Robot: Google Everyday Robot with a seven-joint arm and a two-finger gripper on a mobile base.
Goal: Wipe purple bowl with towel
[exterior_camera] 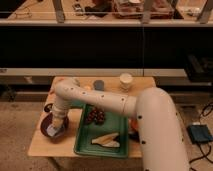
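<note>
The purple bowl [46, 126] sits on the wooden table near its left front corner. Inside it lies the pale grey-blue towel [53, 131]. My gripper [58, 123] reaches down at a slant into the bowl, shut on the towel and pressing it against the bowl's inside. The white arm runs from the lower right across the table and bends down over the bowl, hiding part of the bowl's back rim.
A green tray [85, 142] beside the bowl holds a dark red cluster [95, 116] and a pale peeled item [107, 140]. A paper cup [126, 80] and a small blue object [98, 85] stand at the back. An orange-brown bowl [133, 123] shows behind the arm.
</note>
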